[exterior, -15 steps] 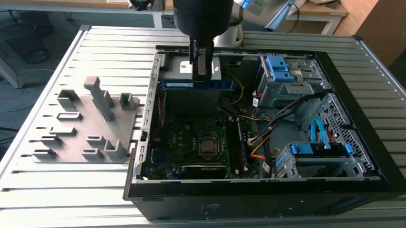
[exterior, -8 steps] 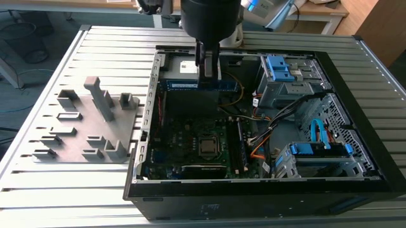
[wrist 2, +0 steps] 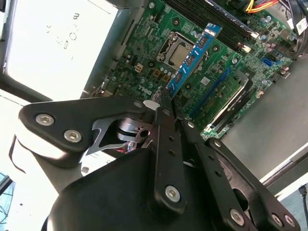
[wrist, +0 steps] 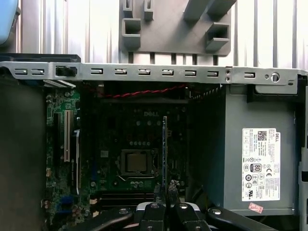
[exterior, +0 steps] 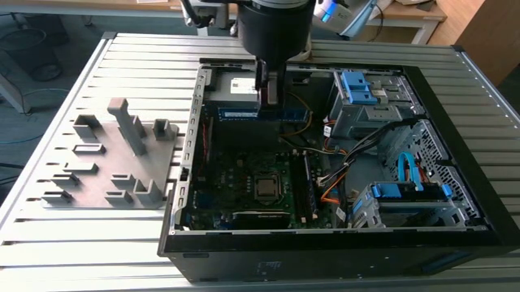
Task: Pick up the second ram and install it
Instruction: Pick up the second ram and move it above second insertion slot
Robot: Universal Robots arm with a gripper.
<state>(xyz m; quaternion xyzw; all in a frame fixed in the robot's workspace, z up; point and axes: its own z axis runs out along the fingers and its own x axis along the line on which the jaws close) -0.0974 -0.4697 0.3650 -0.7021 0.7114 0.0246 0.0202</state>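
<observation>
The gripper (exterior: 269,98) pinches the second ram (exterior: 235,114) near its middle, holding it over the far end of the open computer case (exterior: 325,246), just beside the power-supply box (wrist: 255,159). It seems to hang clear of the motherboard (wrist 2: 216,72).

Showing a blue memory stick (wrist 2: 192,57), a black tool (wrist 2: 168,98), a green motherboard (wrist 2: 139,53), grey holder blocks (exterior: 130,128), a silver ribbed tabletop (exterior: 89,249).

The jaws cover a stretch near the middle of the second ram (wrist 2: 191,57).
</observation>
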